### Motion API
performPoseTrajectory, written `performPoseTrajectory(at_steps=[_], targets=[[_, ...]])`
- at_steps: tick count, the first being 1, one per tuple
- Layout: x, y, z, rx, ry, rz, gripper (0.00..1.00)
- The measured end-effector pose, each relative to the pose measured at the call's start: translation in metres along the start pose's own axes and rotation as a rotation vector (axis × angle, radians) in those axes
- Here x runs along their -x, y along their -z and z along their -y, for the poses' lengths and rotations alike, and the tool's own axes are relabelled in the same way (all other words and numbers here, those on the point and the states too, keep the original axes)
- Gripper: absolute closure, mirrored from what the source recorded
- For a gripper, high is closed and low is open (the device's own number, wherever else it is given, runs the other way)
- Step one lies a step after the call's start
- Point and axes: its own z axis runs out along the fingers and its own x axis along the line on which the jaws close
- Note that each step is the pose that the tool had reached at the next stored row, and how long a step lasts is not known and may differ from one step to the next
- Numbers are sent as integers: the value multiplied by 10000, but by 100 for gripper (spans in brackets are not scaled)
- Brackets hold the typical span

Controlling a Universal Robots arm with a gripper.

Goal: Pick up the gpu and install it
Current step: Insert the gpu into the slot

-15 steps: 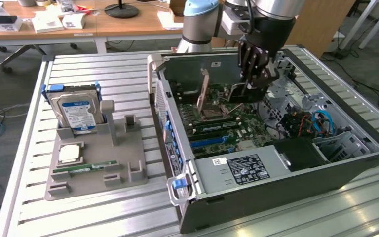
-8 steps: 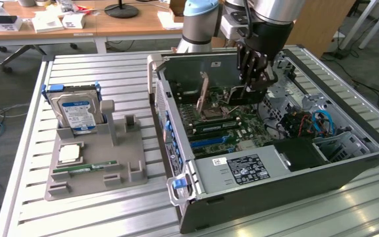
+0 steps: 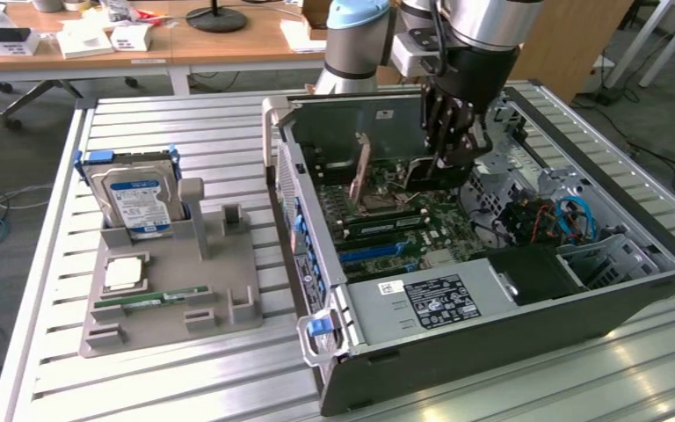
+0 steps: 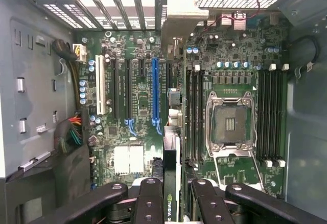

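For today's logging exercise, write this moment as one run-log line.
gpu: held edge-on | gripper: shut on gpu | place: inside case, above motherboard | seated: cannot tell

Silver tubular arm [image 3: 484,22] with pale-blue joint cap [image 3: 355,13], black jointed fingers [image 4: 148,203] (round pivot bolts [image 4: 151,181]).

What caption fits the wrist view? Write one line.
Gripper holds the graphics card edge-on over the motherboard, close to its long blue slot.
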Motion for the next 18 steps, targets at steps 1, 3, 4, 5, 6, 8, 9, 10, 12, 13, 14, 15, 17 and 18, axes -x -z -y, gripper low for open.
performPoseTrajectory(at_steps=[1,3,4,5,6,8,9,10,12,13,14,15,17,18], targets=[[0,-7,0,0,0,0,74],[-1,-22,0,-2,0,0,74],[-1,-29,0,-3,0,0,74],[-1,-38,0,-3,0,0,74],[-1,-47,0,-4,0,0,74],[-2,-64,-1,-5,0,0,74],[-2,-72,-1,-6,0,0,74],[-2,-80,0,-7,0,0,74],[-3,-90,-1,-6,0,-2,74],[-3,-91,-1,-6,0,-4,74],[-3,-93,-1,-6,1,-3,74],[-3,-95,-1,-7,0,-1,74],[-10,-98,-1,-8,-2,1,74],[-16,-98,-1,-7,0,1,74]])
